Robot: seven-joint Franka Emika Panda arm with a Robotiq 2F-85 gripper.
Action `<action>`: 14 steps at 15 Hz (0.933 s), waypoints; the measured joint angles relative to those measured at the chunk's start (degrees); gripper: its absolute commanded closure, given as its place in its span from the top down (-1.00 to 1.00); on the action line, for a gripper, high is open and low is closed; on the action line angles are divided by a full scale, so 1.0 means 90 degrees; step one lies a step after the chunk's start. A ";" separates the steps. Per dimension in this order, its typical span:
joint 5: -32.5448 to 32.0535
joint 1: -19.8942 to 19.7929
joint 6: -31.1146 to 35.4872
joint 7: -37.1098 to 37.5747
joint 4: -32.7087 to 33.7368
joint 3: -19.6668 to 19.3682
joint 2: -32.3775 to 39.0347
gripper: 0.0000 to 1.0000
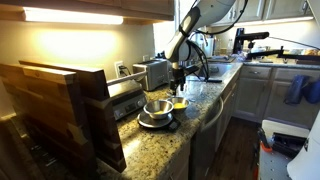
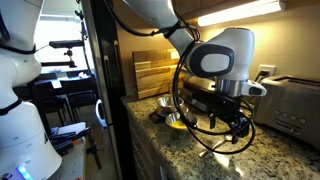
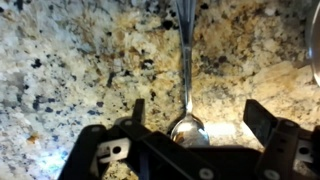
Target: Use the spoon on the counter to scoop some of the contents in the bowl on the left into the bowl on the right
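Observation:
A metal spoon (image 3: 187,90) lies flat on the speckled granite counter (image 3: 80,60), its handle running toward the top of the wrist view and its bowl end at the bottom. My gripper (image 3: 198,118) is open, with one finger on each side of the spoon's bowl end and not touching it. In both exterior views the gripper (image 1: 178,78) (image 2: 238,132) points down at the counter, near the bowls. A steel bowl (image 1: 157,107) (image 2: 163,103) sits on a dark plate. A small steel bowl with something yellow inside (image 1: 180,103) (image 2: 175,121) stands beside it.
A toaster (image 1: 152,72) (image 2: 296,100) stands against the wall behind the gripper. Wooden cutting boards (image 1: 60,105) (image 2: 152,70) lean at the counter's end. The rounded counter edge (image 1: 215,110) runs beside the bowls. A curved rim shows at the wrist view's right edge (image 3: 314,45).

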 measured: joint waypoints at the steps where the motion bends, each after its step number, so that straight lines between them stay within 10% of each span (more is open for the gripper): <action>1: 0.0000 -0.0002 0.0000 0.0000 0.0044 0.0002 0.0050 0.96; 6: 0.0000 -0.0026 -0.0005 0.0000 0.0205 0.0006 0.0239 0.95; 14: -0.0001 -0.0046 -0.0066 0.0000 0.0255 0.0014 0.0405 0.34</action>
